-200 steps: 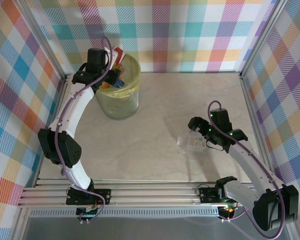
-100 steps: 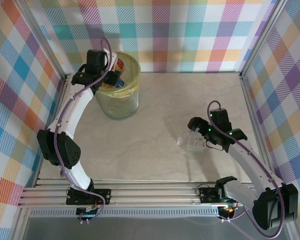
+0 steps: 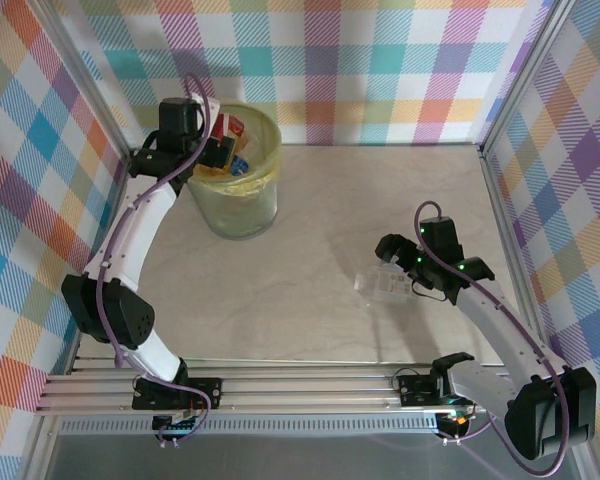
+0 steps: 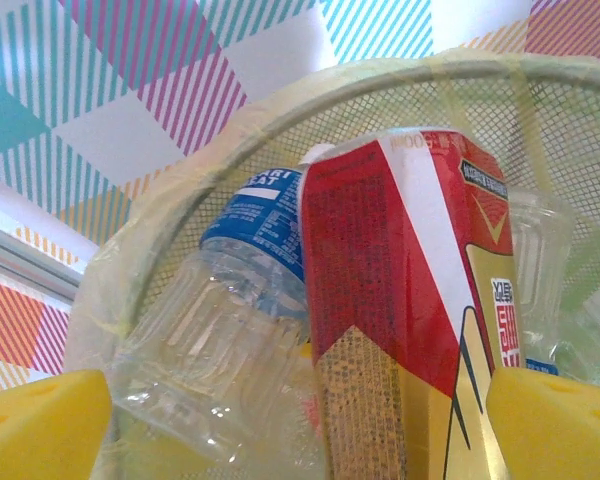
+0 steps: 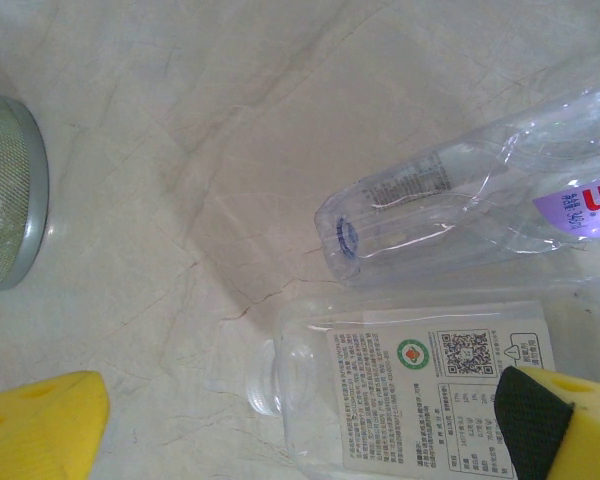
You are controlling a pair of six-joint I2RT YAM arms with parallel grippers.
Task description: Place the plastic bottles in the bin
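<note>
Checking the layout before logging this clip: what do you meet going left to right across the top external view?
Left arm's elbow → bin → clear bottles lying on the table → right arm's elbow.

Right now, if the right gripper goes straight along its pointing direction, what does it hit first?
Most likely the flattened clear bottle with the white printed label, lying on the table between the right gripper's open fingers; a second clear bottle lies beyond. Depth is hard to judge.
</note>
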